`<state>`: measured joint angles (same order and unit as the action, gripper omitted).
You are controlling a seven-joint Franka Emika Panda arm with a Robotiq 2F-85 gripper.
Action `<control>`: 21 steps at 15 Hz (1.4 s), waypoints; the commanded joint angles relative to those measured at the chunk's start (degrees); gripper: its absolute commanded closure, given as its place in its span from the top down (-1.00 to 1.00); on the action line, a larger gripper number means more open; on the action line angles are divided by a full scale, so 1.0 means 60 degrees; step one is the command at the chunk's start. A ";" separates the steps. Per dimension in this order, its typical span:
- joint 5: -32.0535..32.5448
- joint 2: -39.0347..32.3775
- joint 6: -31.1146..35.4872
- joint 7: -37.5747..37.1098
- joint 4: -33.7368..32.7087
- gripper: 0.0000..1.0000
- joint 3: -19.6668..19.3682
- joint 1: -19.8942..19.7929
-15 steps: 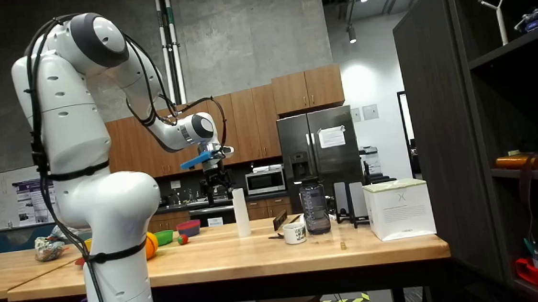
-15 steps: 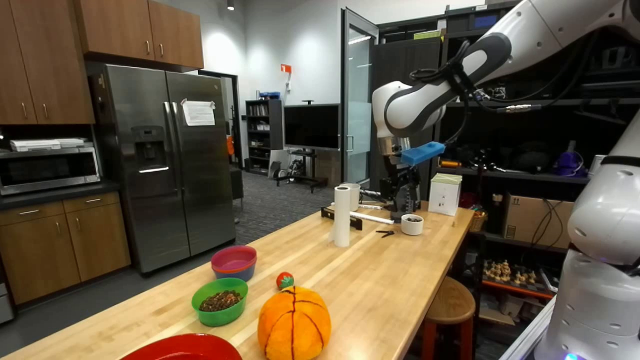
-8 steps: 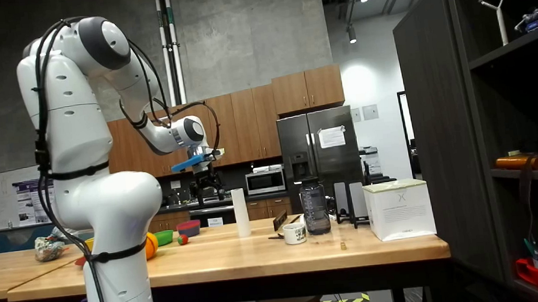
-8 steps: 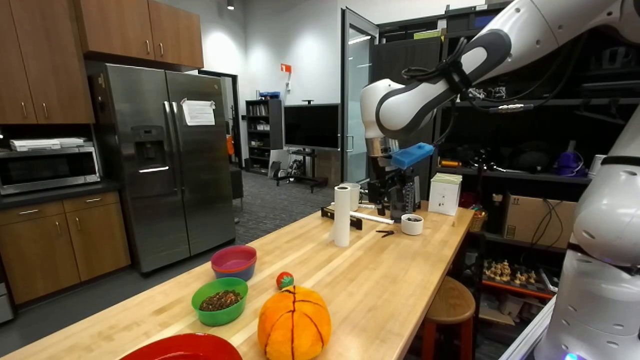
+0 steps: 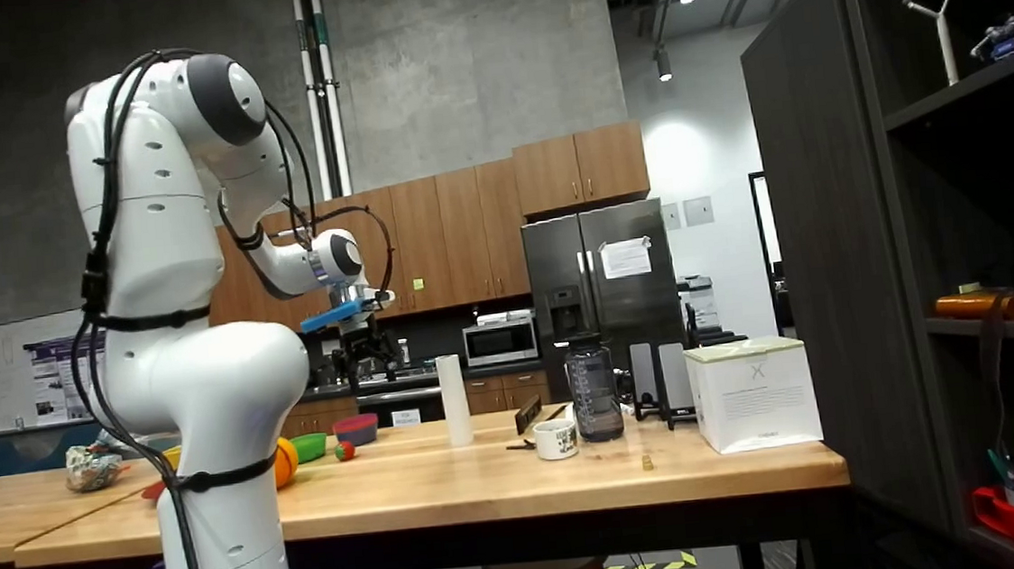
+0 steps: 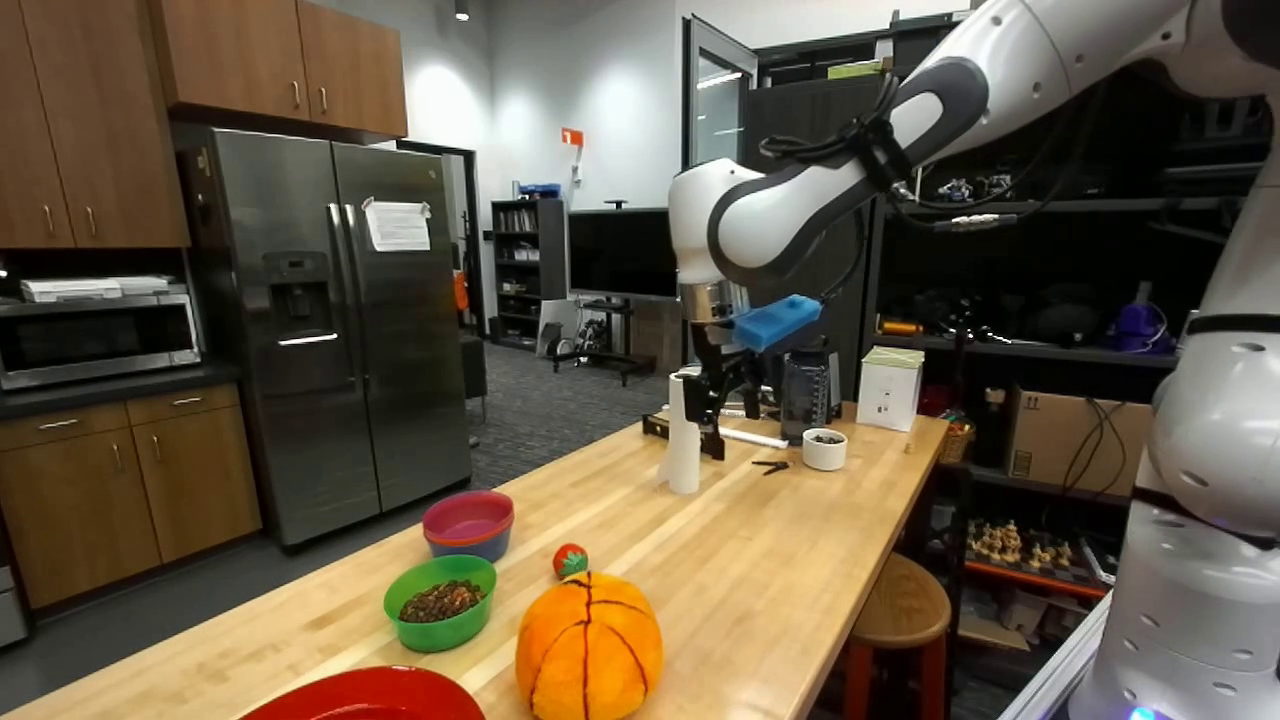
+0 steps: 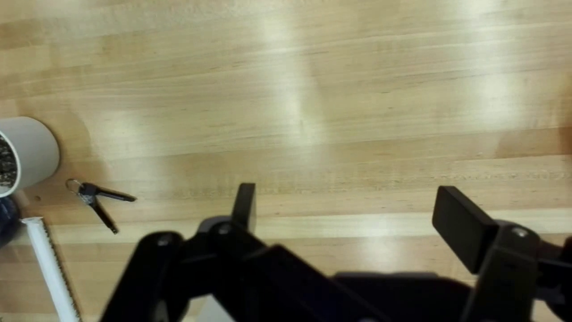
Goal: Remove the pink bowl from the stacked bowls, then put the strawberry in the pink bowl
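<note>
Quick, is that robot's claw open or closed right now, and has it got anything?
Claw: open, holding nothing, above the wooden table.

On the near stretch of the bench in an exterior view sits an orange plush basketball, a red dish and a green bowl of brown bits to its left. Farther off stands a white paper roll; to its right lie black keys beside a white mug, and a white box stands at the far right.
</note>
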<state>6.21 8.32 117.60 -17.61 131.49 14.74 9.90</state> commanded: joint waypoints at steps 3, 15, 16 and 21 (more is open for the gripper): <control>-0.0111 -0.1573 0.0206 -0.1691 -0.1457 1.00 0.0325 0.0424; 0.0203 -0.4454 0.1169 -0.5411 -0.4197 1.00 -0.0048 0.1905; 0.0177 -0.4681 0.1135 -0.5790 -0.4487 1.00 -0.0137 0.2023; 0.0324 -0.5635 0.1141 -0.7629 -0.5638 1.00 -0.0706 0.2587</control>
<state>6.73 -21.82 124.79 -57.21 102.62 12.96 23.14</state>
